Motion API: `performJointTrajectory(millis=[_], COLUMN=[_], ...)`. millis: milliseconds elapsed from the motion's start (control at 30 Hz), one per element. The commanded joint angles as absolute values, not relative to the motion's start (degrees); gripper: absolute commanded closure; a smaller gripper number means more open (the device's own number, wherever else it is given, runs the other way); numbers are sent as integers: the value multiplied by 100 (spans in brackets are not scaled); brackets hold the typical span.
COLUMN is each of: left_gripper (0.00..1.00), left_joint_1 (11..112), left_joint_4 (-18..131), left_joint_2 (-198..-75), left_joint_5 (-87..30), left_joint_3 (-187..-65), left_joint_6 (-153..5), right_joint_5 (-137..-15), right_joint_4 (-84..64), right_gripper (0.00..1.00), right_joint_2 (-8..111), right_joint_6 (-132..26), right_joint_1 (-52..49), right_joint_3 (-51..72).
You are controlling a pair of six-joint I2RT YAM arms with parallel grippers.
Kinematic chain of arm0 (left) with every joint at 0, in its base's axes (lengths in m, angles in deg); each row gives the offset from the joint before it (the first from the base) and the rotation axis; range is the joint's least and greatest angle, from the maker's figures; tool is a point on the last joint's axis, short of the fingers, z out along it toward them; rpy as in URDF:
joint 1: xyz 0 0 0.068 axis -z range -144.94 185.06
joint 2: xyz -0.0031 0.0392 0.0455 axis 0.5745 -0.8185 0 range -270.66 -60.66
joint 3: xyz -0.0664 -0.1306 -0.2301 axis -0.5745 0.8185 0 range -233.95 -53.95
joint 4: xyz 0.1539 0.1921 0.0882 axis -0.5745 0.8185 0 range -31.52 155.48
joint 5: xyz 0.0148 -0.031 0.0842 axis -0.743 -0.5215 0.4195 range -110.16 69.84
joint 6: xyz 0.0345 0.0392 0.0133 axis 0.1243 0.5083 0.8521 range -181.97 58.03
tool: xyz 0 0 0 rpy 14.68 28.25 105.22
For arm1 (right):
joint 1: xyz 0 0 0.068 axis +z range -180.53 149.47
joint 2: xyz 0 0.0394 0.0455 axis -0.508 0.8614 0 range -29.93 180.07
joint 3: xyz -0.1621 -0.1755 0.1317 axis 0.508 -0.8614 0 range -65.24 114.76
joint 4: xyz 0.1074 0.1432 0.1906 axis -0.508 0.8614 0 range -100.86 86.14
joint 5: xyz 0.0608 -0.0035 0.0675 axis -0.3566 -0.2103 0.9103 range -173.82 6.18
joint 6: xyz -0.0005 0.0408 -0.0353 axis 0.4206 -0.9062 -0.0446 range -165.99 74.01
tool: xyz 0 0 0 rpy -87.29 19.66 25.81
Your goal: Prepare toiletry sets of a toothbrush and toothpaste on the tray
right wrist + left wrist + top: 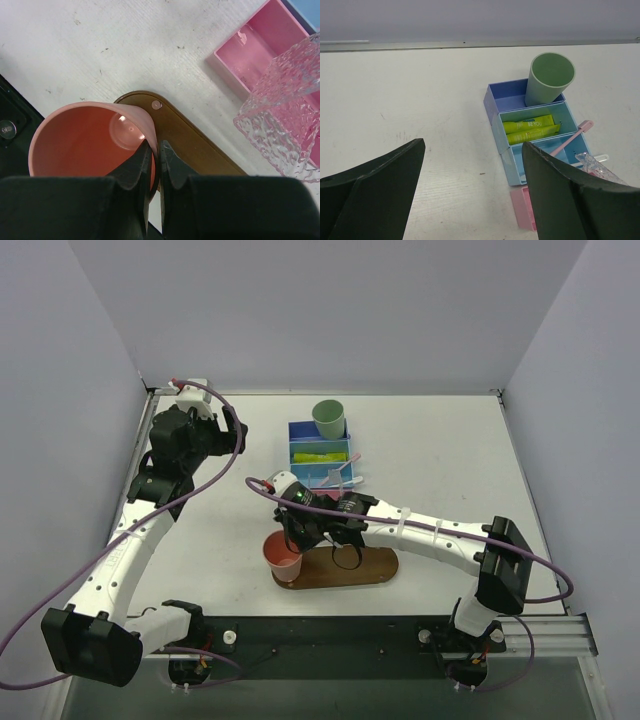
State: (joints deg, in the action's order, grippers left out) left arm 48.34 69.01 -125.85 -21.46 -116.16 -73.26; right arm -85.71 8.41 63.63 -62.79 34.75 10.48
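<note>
– At the left end of the tray [185, 142], what is the right gripper [156, 145] doing?
– Its fingers are clenched on the rim of the salmon cup [80, 135], one finger inside the wall and one outside. The cup's mouth faces the wrist camera and its base sits over the tray's rounded end; I cannot tell whether it rests on the wood or hangs just above it.
– And the left gripper [472, 147]?
– Released, with the fingers spread wide and nothing between them. It hovers over the far left of the table [420, 90], well apart from the tray, facing the bins.
– Where are the toiletries?
– Both toothpaste tubes [527, 125] lie side by side in the teal bin [565, 112]. The pink toothbrush [570, 140] leans across the light-blue bin [512, 167] next to it, head up over the edge, and the white toothbrush [600, 157] lies just beside it, partly under crinkled clear plastic.
– Anything else there?
– A mint-green cup [549, 77] stands upright in the blue bin [502, 97] at the far end of the row. At the near end is a pink bin [255, 50], with a clear holder [285, 110] over it; whether it touches the bin I cannot tell.
– So the tray carries?
– Only the salmon cup's end; the rest is bare wood
</note>
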Motion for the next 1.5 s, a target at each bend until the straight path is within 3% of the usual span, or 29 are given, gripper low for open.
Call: performJointTrajectory(millis=[0, 833, 1467], left_gripper=[11, 11, 11], left_joint_1=[4807, 4807, 4798], left_joint_4=[6745, 6745, 6754], left_joint_2=[-12561, -12596, -12623], left_joint_5=[-2104, -2095, -2104], left_joint_3=[-11653, -11653, -11653], left_joint_6=[-7243, -7234, -7208], right_joint_5=[-8786, -8979, -8953], right_joint_4=[707, 681, 733], right_gripper=[100, 100, 61], right_joint_2=[6341, 6227, 6078], right_joint_6=[-6410, -6480, -6471], right_joint_1=[3442, 3451, 3460], right_joint_3=[1008, 806, 946])
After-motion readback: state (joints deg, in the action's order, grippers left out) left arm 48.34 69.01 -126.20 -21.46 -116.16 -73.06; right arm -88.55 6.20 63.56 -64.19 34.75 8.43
